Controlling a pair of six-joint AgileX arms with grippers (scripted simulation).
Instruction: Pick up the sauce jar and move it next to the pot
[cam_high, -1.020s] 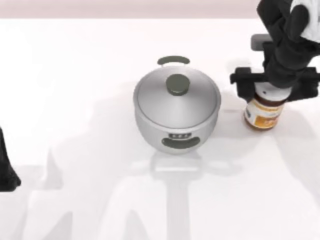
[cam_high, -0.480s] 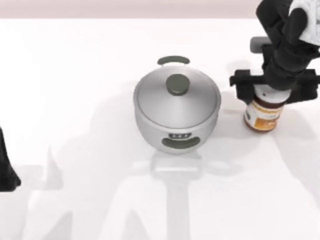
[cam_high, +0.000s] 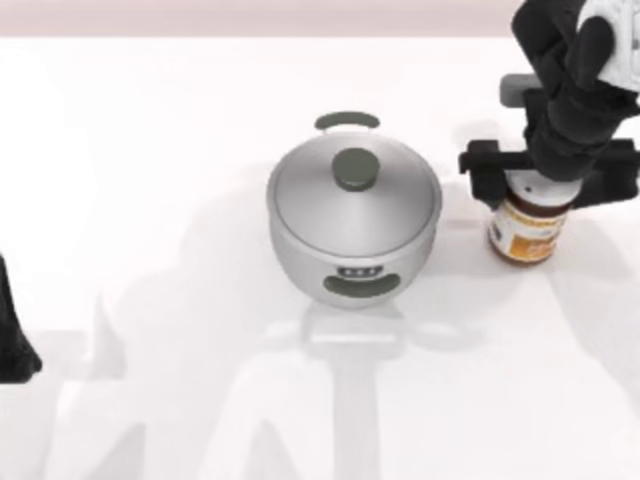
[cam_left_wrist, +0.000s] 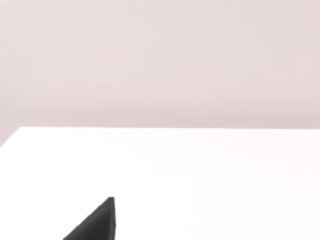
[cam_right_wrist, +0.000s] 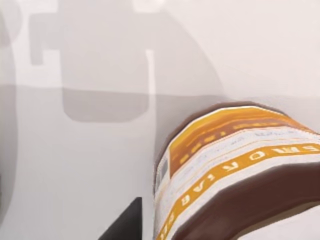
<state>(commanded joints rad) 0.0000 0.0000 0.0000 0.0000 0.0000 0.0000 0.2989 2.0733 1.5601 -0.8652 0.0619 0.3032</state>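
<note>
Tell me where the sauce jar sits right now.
In the top view the sauce jar is on the table's right side, to the right of the pot and apart from it, with the right gripper at its lid.

Brushed, satin metal pot (cam_high: 354, 222); sauce jar (cam_high: 526, 228), perhaps glossy glass, paper-labelled.

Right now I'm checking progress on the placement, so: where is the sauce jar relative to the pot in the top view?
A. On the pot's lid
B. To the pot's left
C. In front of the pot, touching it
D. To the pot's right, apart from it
D: the sauce jar stands right of the pot, with bare table between them, under the right gripper.
</note>
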